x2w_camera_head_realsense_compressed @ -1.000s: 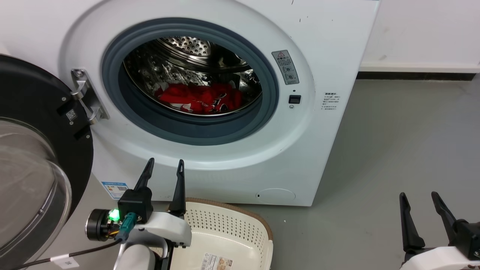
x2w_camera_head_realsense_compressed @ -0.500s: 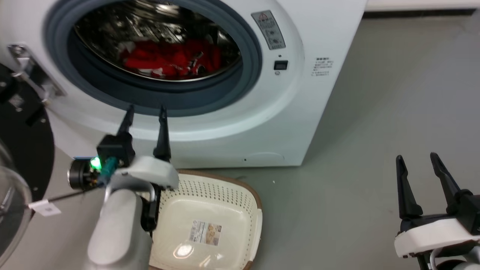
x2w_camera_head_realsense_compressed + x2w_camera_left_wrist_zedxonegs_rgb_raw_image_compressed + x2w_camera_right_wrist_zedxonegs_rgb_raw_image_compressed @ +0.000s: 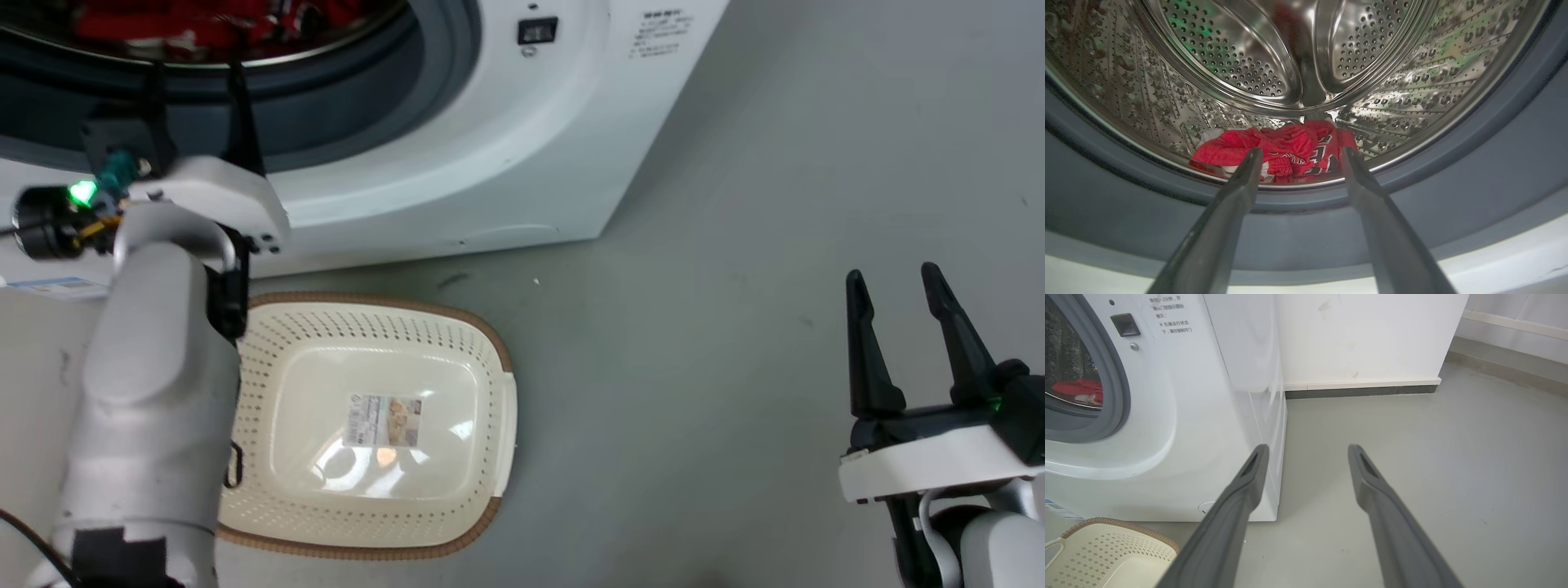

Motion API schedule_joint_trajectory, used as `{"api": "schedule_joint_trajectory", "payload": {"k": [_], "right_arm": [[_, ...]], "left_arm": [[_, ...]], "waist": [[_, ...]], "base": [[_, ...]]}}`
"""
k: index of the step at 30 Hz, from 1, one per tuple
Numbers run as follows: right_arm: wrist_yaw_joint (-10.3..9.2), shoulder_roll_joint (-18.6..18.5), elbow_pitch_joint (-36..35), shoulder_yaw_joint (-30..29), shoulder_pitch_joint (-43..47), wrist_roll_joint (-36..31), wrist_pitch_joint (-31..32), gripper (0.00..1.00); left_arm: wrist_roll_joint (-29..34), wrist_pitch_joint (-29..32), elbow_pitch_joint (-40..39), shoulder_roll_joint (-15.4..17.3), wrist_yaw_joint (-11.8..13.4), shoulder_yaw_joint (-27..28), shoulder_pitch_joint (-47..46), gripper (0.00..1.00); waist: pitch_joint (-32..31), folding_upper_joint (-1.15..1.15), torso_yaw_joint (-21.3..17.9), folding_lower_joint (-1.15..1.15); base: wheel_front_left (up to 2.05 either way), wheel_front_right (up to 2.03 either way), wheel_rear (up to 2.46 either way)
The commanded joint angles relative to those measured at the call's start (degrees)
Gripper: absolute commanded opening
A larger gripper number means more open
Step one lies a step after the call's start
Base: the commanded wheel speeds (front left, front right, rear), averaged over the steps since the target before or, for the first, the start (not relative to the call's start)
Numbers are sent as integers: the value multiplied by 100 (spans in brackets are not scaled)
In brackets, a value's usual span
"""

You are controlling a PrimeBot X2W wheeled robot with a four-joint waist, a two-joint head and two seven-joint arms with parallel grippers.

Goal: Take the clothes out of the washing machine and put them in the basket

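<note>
The basket (image 3: pixel 369 333) sits on the floor (image 3: pixel 694 343) just before the washer (image 3: pixel 506 122), the right claw (image 3: pixel 891 271) hangs apart off to its right, and the left claw (image 3: pixel 1301 154), fingers apart, points over the grey seal (image 3: pixel 1461 192) toward the red clothes (image 3: pixel 1278 143) heaped low in the drum (image 3: pixel 1229 61).

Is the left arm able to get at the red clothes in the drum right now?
Probably yes: the left gripper is open by the door seal, aimed at the clothes, with nothing between them, though not touching yet.
</note>
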Motion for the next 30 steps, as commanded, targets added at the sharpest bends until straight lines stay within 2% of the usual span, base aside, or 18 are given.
{"api": "schedule_joint_trajectory", "payload": {"k": [1,11,15,25,30], "right_arm": [[-4,13,58,53,-143,31,-62,100],[-4,14,538,475,-525,365,-394,100],[-4,12,680,570,-605,408,-493,100],[-4,14,850,838,-757,545,-607,100],[-4,14,903,938,-785,593,-652,100]], "left_arm": [[67,47,88,85,28,-35,-205,100],[307,909,814,952,-210,-198,-1593,100],[466,1399,979,1174,-258,-353,-2047,100],[870,2669,1251,1953,-599,-787,-3150,100],[979,3199,1292,2190,-662,-928,-3434,100]], "waist": [[364,0,-262,-1],[903,0,-719,-1],[1016,0,-857,-1],[1400,0,-1242,-1],[1565,0,-1387,-1]], "base": [[0,0,0],[0,0,0],[0,0,0],[0,0,0],[0,0,0]]}}
